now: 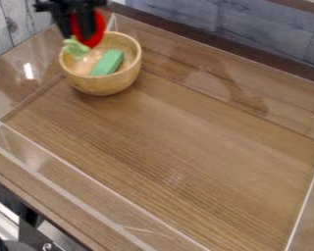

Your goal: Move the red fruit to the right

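Observation:
The red fruit (81,25) hangs in the air at the top left, its light green stem end (76,46) pointing down. My gripper (79,22) is shut on it, black fingers on either side. The fruit hovers just above the far-left rim of the wooden bowl (102,80).
Inside the bowl lies a green block-shaped item (109,63). The wooden tabletop (186,147) stretches to the right and front, enclosed by low clear walls (309,191). A dark strip runs along the back.

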`<action>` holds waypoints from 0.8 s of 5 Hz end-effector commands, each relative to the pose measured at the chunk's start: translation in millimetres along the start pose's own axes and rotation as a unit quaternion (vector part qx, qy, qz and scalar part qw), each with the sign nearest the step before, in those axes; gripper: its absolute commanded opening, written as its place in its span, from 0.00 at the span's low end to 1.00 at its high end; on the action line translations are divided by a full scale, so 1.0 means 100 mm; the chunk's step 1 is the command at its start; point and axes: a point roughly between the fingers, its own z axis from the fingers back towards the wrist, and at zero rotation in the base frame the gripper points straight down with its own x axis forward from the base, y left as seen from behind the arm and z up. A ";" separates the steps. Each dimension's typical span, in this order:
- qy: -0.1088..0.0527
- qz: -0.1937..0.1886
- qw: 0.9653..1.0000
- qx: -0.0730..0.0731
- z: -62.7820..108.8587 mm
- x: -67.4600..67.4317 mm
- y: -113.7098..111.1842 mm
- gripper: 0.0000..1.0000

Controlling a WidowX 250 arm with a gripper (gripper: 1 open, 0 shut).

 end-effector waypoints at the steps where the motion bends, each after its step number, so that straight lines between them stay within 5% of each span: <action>1: -0.054 0.000 0.999 0.004 0.27 0.01 -0.24 0.00; 4: -0.064 0.005 0.998 -0.018 0.18 -0.13 -0.16 0.00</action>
